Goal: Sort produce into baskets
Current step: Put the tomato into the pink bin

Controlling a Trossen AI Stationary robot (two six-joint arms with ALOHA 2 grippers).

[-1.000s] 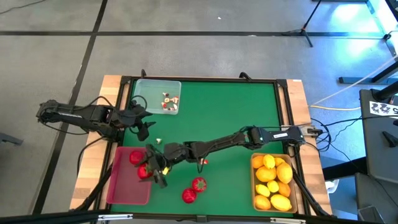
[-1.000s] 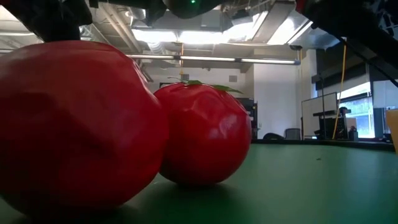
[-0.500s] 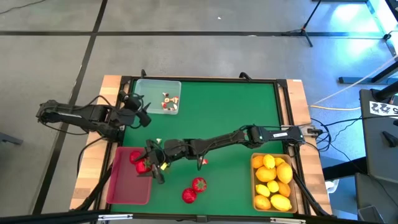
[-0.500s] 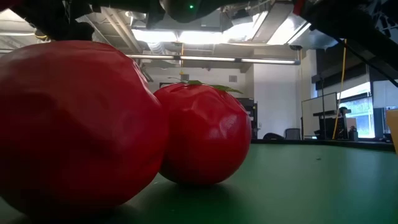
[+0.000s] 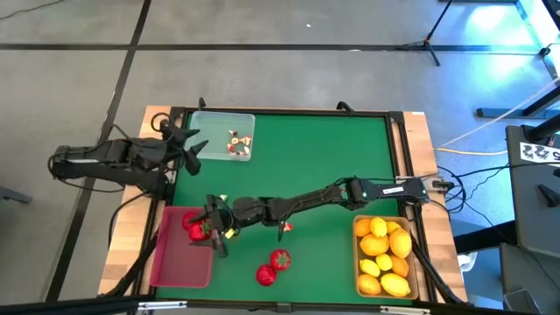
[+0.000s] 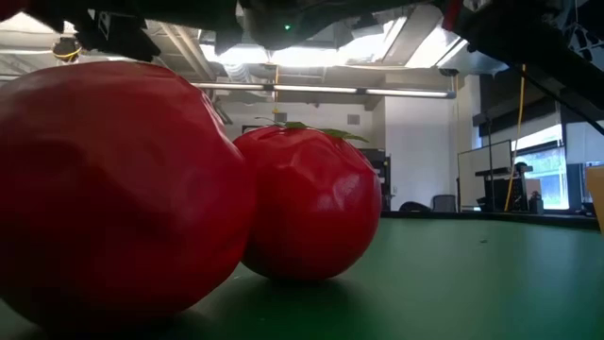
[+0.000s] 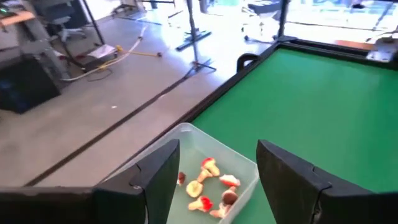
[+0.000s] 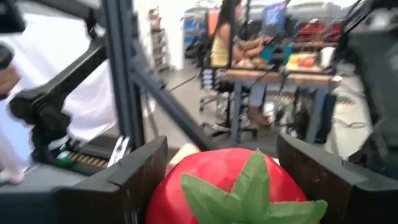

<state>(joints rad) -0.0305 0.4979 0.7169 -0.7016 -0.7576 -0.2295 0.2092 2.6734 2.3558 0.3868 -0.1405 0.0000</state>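
Tomato (image 5: 199, 231) sits between my right gripper (image 5: 210, 234) fingers, over the inner edge of the red tray (image 5: 179, 262); in the right wrist view the tomato (image 8: 227, 183) fills the gap between both fingers, green top toward the cam, so jaws are clamped on it. It hangs well above the tray floor. One more red piece (image 5: 190, 221) lies in that tray, just beside the held one.

Two tomatoes remain on the green mat (image 5: 332, 157), near the front edge: one (image 5: 279, 258) & another (image 5: 265, 275) just beside it. Low view shows them big & close, (image 6: 311, 203) and (image 6: 113, 189), touching.

Tan tray (image 5: 385, 254) at front right holds the lemons (image 5: 394, 284) plus some orange fruits (image 5: 362, 227).

Clear tray (image 5: 206, 122) at back left has the small white-and-red bits (image 5: 238, 144).

Left gripper (image 5: 185, 144) is just beside the clear tray's left side, jaws apart, nothing btwn them; its wrist cam looks down on the bits (image 7: 208, 186).
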